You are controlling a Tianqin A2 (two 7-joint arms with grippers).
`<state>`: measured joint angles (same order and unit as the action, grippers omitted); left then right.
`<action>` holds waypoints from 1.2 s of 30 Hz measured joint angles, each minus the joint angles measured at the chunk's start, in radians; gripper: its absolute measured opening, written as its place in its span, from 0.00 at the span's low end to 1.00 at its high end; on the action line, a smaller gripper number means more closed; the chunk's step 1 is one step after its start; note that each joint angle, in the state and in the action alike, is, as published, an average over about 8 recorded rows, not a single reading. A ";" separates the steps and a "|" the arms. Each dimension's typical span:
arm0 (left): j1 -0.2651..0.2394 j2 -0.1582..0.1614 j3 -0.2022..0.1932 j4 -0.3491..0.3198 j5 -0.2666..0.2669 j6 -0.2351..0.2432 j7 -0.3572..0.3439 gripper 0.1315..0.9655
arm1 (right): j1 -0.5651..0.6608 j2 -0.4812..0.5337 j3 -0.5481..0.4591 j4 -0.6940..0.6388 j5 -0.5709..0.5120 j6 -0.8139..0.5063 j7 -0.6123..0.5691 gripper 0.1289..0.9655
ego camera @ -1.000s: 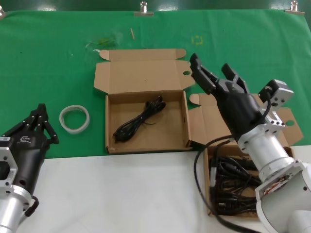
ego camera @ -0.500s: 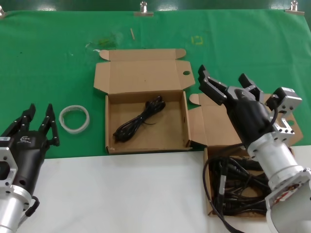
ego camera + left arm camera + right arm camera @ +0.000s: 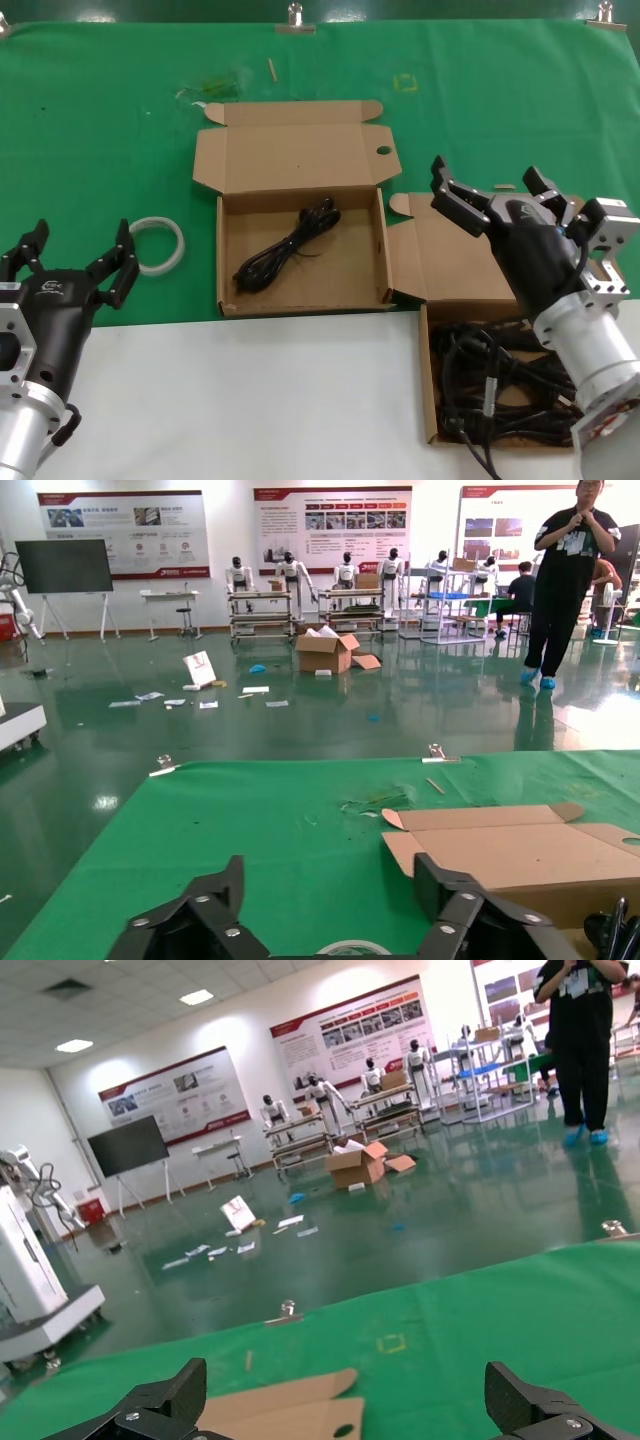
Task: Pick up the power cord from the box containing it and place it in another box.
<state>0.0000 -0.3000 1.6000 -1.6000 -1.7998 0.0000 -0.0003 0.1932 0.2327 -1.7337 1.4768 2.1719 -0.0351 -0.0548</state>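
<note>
I see the power cord [image 3: 288, 247] lying in another box [image 3: 300, 255], the right claw [image 3: 497, 195] spread wide above the box containing it [image 3: 429, 380], and the left claw [image 3: 75, 258] released.

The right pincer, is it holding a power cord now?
No, the right pincer is open and empty above the box lid.

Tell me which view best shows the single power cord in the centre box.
The head view: the power cord lies in full view on the centre box's floor. The left wrist view shows only that box's lid and part of the cord; the right wrist view shows no cord.
</note>
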 joint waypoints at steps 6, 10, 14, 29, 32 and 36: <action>0.000 0.000 0.000 0.000 0.000 0.000 0.000 0.59 | -0.025 0.009 0.017 0.016 -0.048 0.005 0.007 1.00; 0.000 0.000 0.000 0.000 0.000 0.000 0.000 0.71 | -0.041 0.014 0.029 0.026 -0.080 0.008 0.012 1.00; 0.000 0.000 0.000 0.000 0.000 0.000 0.000 0.76 | -0.058 0.020 0.040 0.037 -0.112 0.011 0.016 1.00; 0.000 0.000 0.000 0.000 0.000 0.000 0.001 0.96 | -0.121 0.042 0.084 0.077 -0.233 0.022 0.034 1.00; 0.000 0.000 0.000 0.000 0.000 0.000 0.000 0.98 | -0.133 0.046 0.092 0.085 -0.256 0.024 0.038 1.00; 0.000 0.000 0.000 0.000 0.000 0.000 0.000 0.99 | -0.149 0.052 0.103 0.095 -0.288 0.027 0.042 1.00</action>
<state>0.0000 -0.3000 1.6000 -1.6000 -1.7999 0.0000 0.0000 0.0437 0.2848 -1.6302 1.5720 1.8843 -0.0080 -0.0125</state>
